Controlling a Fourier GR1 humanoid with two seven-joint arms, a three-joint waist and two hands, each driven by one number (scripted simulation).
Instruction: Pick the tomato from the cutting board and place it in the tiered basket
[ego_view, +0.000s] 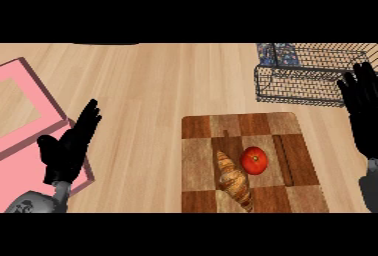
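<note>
In the head view we find the tomato (254, 160) on the cutting board (295, 155) at four o'clock, a croissant (235, 181) just beside it. The tiered basket (310, 80) stands on the bench (162, 80) at two o'clock. Our left hand (68, 147) at eight o'clock and right hand (362, 110) at three o'clock hold nothing, fingers straight.
</note>
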